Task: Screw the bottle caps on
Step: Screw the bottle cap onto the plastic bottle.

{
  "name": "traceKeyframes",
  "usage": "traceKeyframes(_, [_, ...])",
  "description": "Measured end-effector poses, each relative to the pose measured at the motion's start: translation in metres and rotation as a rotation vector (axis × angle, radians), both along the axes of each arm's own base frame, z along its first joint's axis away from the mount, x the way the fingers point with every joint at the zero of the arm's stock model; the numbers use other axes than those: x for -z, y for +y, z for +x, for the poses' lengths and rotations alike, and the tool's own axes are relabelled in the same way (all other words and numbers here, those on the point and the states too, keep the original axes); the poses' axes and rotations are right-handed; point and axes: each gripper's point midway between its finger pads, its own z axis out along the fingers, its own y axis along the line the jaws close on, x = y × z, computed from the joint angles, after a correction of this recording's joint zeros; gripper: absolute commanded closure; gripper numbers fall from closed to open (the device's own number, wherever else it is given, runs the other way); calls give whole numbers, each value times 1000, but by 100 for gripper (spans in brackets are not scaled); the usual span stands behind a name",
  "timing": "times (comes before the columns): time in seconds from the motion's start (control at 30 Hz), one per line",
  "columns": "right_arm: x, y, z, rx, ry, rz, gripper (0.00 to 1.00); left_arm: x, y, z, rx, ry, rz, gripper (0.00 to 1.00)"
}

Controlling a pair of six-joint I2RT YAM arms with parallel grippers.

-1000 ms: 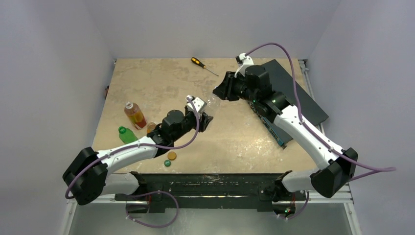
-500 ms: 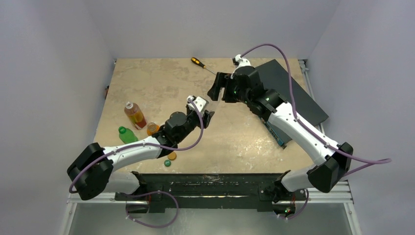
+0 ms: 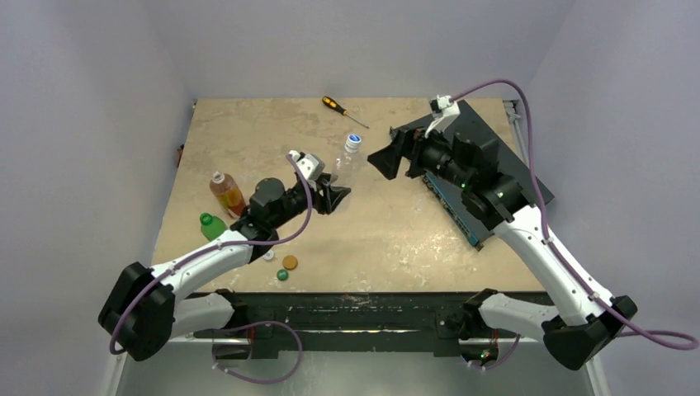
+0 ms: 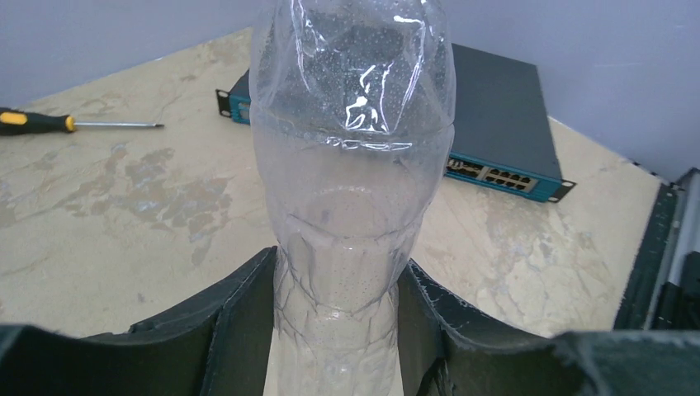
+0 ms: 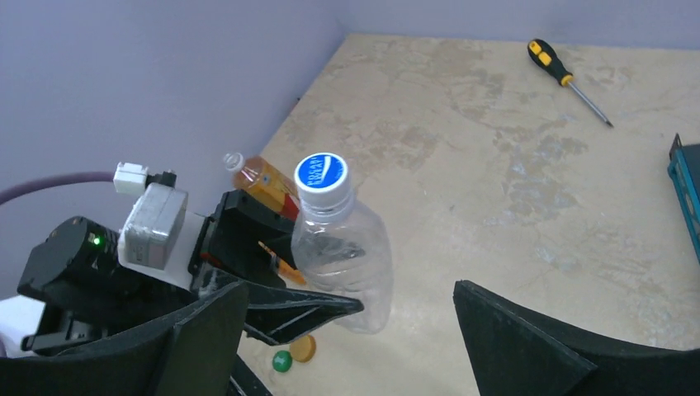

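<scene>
My left gripper (image 3: 333, 196) (image 4: 338, 330) is shut on the lower body of a clear bottle (image 3: 345, 168) (image 4: 351, 165) (image 5: 342, 260) and holds it tilted above the table. A white cap with a blue top (image 3: 353, 141) (image 5: 321, 175) sits on the bottle's neck. To the right of the cap, apart from it, my right gripper (image 3: 385, 157) (image 5: 351, 346) stands open and holds nothing. An amber bottle (image 3: 227, 194) (image 5: 260, 177) and a green bottle (image 3: 214, 225) stand at the left. Loose orange (image 3: 290, 262) (image 5: 303, 348) and green (image 3: 282, 275) (image 5: 282, 360) caps lie near the front edge.
A black-and-orange screwdriver (image 3: 342, 110) (image 4: 49, 122) (image 5: 565, 74) lies at the back of the table. A black and teal network switch (image 3: 491, 161) (image 4: 503, 136) lies along the right side under my right arm. Pale grey walls close in the table.
My right gripper has opened wide and drawn back to the right, off the bottle's top. The capped clear bottle now shows. My left arm has shifted it slightly left.
</scene>
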Motion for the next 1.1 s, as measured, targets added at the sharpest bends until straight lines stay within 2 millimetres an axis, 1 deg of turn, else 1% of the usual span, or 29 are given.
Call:
traceKeyframes(0.1, [-3,-13,4,-54,-45,30,4,-11,2,-12,88,5,-31,100])
traceKeyframes(0.17, [-2,-14,5,-108,-73,46,10,-15,1,-21,150,12,-44,100])
traceKeyframes(0.2, [-3,-13,5,-133,-87,53,14,-17,0,-27,185,21,-52,100])
traceKeyframes(0.27, [-5,-5,-3,-219,-115,74,20,-18,-1,-36,244,41,-64,100])
traceKeyframes(0.4, [-20,11,-19,-387,-200,134,25,-18,-7,-54,346,79,-82,100])
traceKeyframes(0.57, [-33,23,-27,-508,-266,187,31,-19,-12,-69,427,113,-98,100])
traceKeyframes(0.63, [-33,26,-26,-528,-272,197,31,-19,-13,-73,446,121,-102,100])
traceKeyframes(0.83, [-24,32,-18,-546,-240,206,34,-20,-14,-79,478,137,-110,100])
traceKeyframes(0.97, [-21,34,-19,-564,-229,210,37,-22,-15,-80,485,143,-119,100])
traceKeyframes(1.1, [-24,35,-22,-579,-241,215,40,-24,-16,-80,491,135,-124,100])
